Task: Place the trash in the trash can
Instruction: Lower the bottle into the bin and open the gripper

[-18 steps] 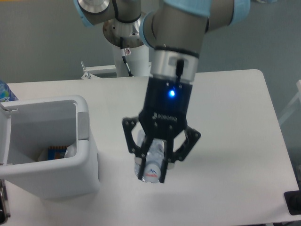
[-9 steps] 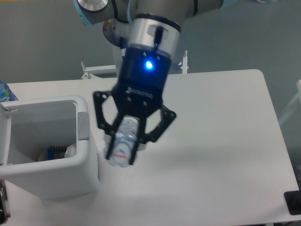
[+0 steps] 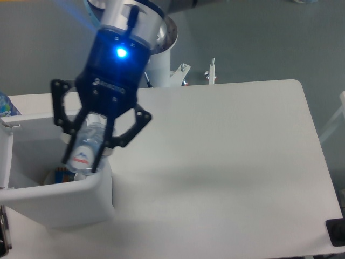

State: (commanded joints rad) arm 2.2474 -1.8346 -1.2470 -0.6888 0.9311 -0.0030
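Note:
My gripper (image 3: 82, 160) is shut on the crushed clear plastic bottle (image 3: 87, 149), which shows its blue-red label. It holds the bottle tilted above the right side of the white trash can (image 3: 64, 202) at the table's front left. The bottle's lower end hangs just over the can's right rim. Down inside the can a bit of a printed item (image 3: 58, 176) shows, partly hidden by the can's front rim.
A blue-capped object (image 3: 6, 105) peeks in at the left edge behind the can. The arm's white base post (image 3: 161, 67) and metal brackets (image 3: 210, 73) stand at the table's far edge. A dark object (image 3: 335, 233) sits at the front right corner.
The gripper has carried the bottle leftward and up, from the middle of the table to over the trash can's opening. It stays shut on the bottle.

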